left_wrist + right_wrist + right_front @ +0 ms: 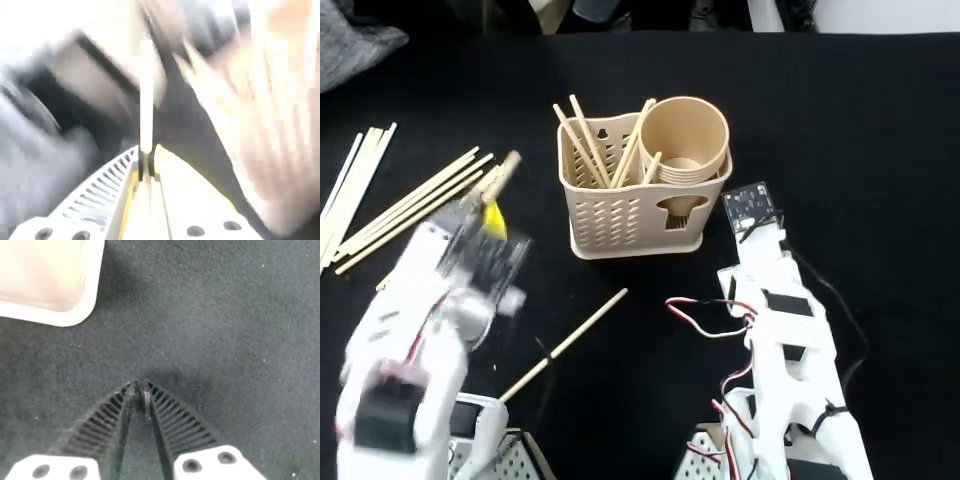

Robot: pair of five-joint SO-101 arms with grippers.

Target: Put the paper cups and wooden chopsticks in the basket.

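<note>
Chopsticks (405, 205) lie in a loose fan on the black table (880, 150) left of the basket (620, 215), which already holds several sticks and the stacked paper cups (685, 135). 1 stray stick (565, 345) lies in front of it. We judge the left gripper (498, 180) clenched on 1 thin stick (146, 115), caught only at the jaw tips, so it could pivot, slip out, or snag the rim or the leaning sticks going in. Our right gripper (139, 392) is closed on nothing, just beside the basket's corner, where a careless swing could nudge the basket.
</note>
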